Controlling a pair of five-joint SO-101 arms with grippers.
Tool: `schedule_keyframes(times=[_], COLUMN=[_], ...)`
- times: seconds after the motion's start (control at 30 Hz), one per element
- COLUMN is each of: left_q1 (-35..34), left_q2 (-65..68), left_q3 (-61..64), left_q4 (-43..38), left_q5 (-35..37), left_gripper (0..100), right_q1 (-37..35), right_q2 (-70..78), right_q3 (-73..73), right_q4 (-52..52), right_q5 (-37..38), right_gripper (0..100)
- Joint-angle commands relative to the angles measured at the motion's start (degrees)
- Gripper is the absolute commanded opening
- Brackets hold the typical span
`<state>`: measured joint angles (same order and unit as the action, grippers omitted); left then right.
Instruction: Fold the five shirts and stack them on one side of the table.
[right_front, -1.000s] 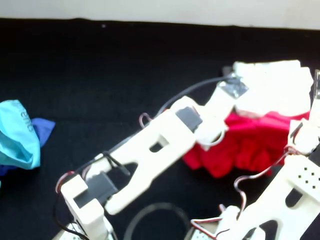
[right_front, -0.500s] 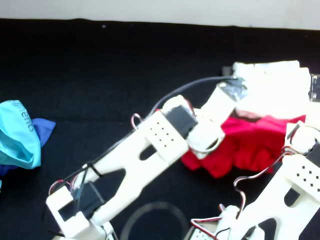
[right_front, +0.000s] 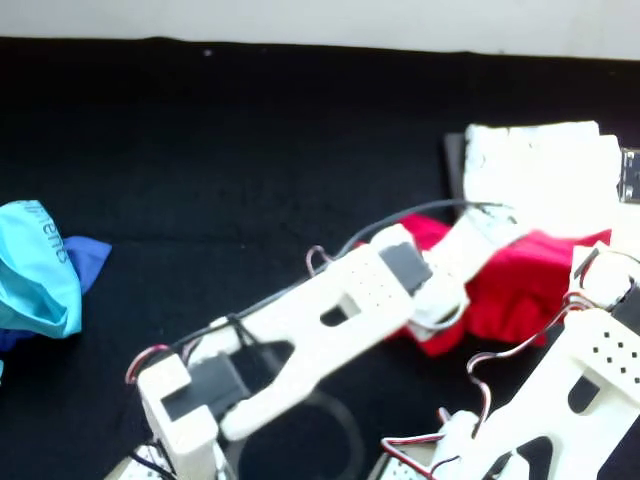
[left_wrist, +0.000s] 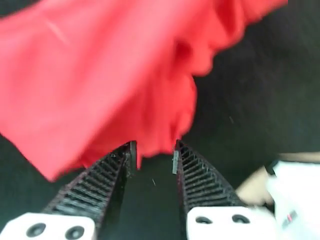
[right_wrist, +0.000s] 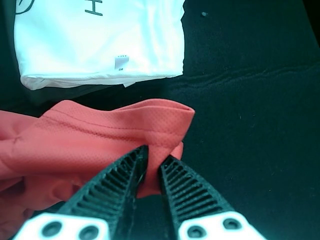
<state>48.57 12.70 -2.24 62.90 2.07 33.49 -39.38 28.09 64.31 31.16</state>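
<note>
The red shirt (right_front: 520, 285) seems mid-fold: the right gripper (right_wrist: 154, 156) pinches its hem, while the left gripper (left_wrist: 152, 152), spread at its edge, likely needs to close on cloth next.

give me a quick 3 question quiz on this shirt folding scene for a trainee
1. True or false: the white shirt lies folded next to the red shirt.
2. Which shirt lies at the high view's left edge? A cyan, B yellow, C green.
3. Fill in: the left gripper points at the ___ shirt.
Key: 1 true; 2 A, the cyan shirt; 3 red.
</note>
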Motion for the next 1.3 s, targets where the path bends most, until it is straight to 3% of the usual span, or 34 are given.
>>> schedule_keyframes(times=[0.0, 0.27, 0.8, 0.93, 0.97, 1.17, 1.27], left_q1=[-2.95, -6.55, -6.46, -6.37, -6.55, -7.43, -10.24], left_q2=[1.1, 1.45, 7.96, 9.1, 9.01, 3.3, -1.1], left_q3=[-0.75, -0.84, -0.84, -3.12, -4.18, -11.12, -13.93], left_q4=[-4.75, -5.8, -10.2, -9.85, -9.67, 1.67, 9.14], left_q5=[0.09, -0.09, 0.0, 0.0, 0.09, 0.09, 0.0], left_gripper=[14, 14, 13, 0, 1, 1, 1], right_q1=[-0.22, -0.48, -0.57, -0.48, -0.48, -1.71, -3.38], right_q2=[-1.45, -1.45, -1.45, -1.45, -1.45, -1.63, -1.63], right_q3=[-0.57, -0.57, -0.57, -0.22, -0.13, 2.59, 0.75], right_q4=[-0.84, -0.84, -0.84, -0.84, -0.84, -0.84, -0.92], right_q5=[0.7, 0.7, 0.79, 0.79, 0.62, -0.18, -4.48], right_gripper=[0.5, 0.5, 0.5, 0.5, 0.5, 0.5, 0.5])
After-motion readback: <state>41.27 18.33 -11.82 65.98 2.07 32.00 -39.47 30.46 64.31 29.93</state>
